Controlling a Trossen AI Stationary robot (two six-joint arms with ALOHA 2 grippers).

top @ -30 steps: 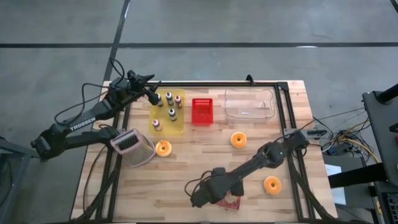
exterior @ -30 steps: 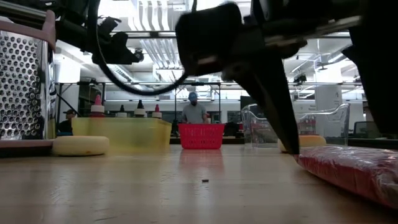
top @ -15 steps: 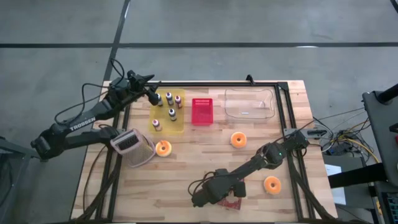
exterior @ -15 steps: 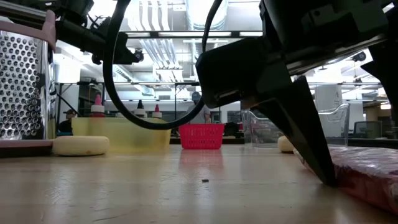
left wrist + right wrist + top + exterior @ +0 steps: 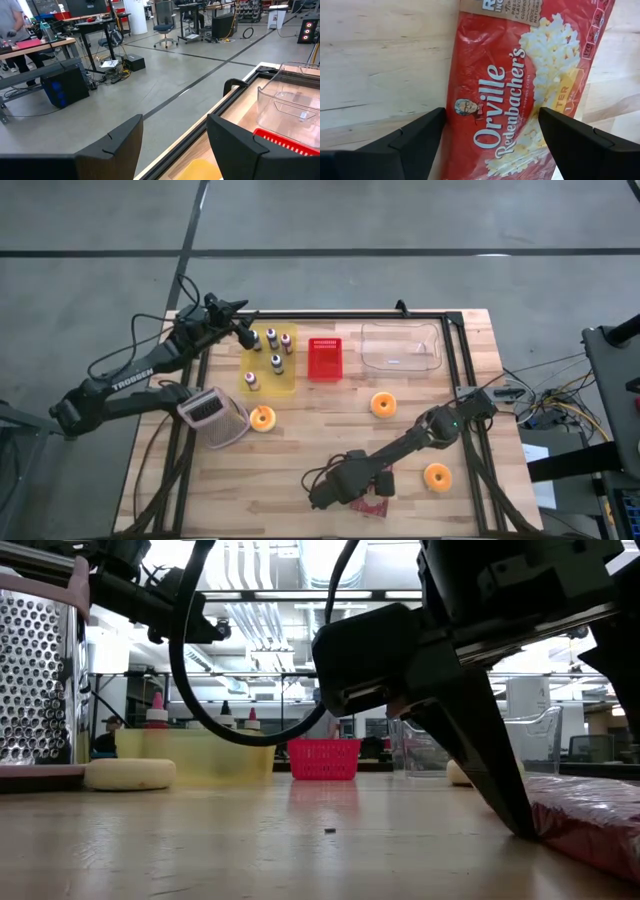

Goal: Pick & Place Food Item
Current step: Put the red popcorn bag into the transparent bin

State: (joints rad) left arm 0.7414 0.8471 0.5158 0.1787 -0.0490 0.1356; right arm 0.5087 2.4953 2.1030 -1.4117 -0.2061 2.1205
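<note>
Underneath, bare wooden table (image 5: pixel 330 430); behind, grey concrete floor (image 5: pixel 400 220).

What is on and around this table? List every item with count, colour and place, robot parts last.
popcorn bag: one, red, near table edge, between the open right fingers.
donuts: three, orange; one centre, one near right, one by the grater.
grater: one, metal with pink top, left side.
yellow tray: one, far left-centre, holding five small bottles.
red basket: one, far centre.
clear bin: one, transparent, far right.
left gripper: open, raised over the far left corner.
right gripper: open, lowered over the popcorn bag.
</note>
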